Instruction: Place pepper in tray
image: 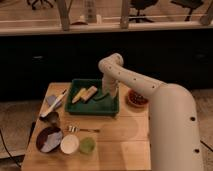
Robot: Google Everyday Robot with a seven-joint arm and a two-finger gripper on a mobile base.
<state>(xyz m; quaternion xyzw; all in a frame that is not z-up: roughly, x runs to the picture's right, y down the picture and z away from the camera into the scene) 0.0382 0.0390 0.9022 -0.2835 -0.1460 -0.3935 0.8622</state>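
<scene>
The dark green tray (85, 108) sits at the back middle of the wooden table. Two yellow-tan blocky pieces (84, 94) lie in its left half. A small dark green pepper (101, 96) lies in the tray's right half, just under my gripper (110, 93). My white arm reaches in from the right and bends down over the tray's right side, so the gripper hangs inside the tray next to the pepper. I cannot tell whether the gripper touches the pepper.
A red bowl (137, 99) stands right of the tray. A dark bowl (49, 138), a white cup (69, 144) and a green cup (87, 145) stand at the front left. A fork (82, 129), a metal cup (51, 119) and a utensil (57, 101) lie left.
</scene>
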